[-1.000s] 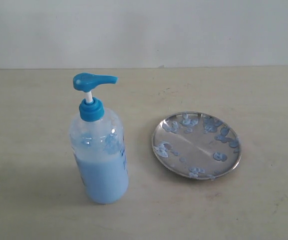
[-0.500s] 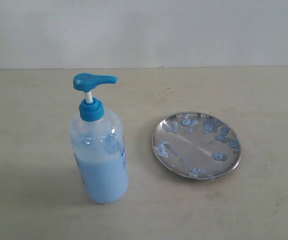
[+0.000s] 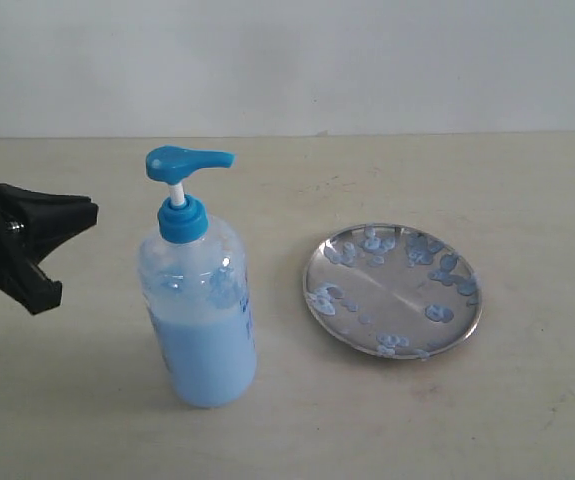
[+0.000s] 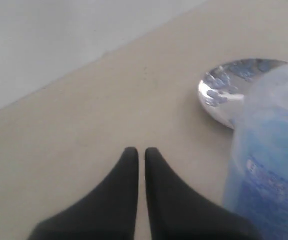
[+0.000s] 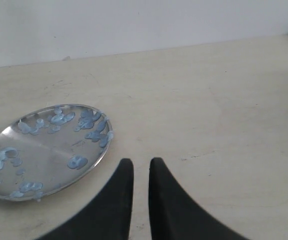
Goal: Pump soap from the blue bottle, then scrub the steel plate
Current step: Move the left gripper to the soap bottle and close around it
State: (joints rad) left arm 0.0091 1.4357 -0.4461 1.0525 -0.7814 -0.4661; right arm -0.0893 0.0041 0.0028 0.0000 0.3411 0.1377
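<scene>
My left gripper [image 4: 141, 150] sits closed and empty, left of the blue bottle [image 3: 202, 310]. My right gripper [image 5: 141, 161] is closed beside the steel plate [image 5: 48, 150].

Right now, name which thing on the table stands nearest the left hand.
The bottle, upright just beside the left hand; the plate lies beyond it, farther off.

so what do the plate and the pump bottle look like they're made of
steel plate: metal, likely stainless steel, polished; it mirrors the light.
blue bottle: clear glossy plastic; the pale blue soap shows through.
pump head: opaque bright blue plastic, seemingly.
</scene>
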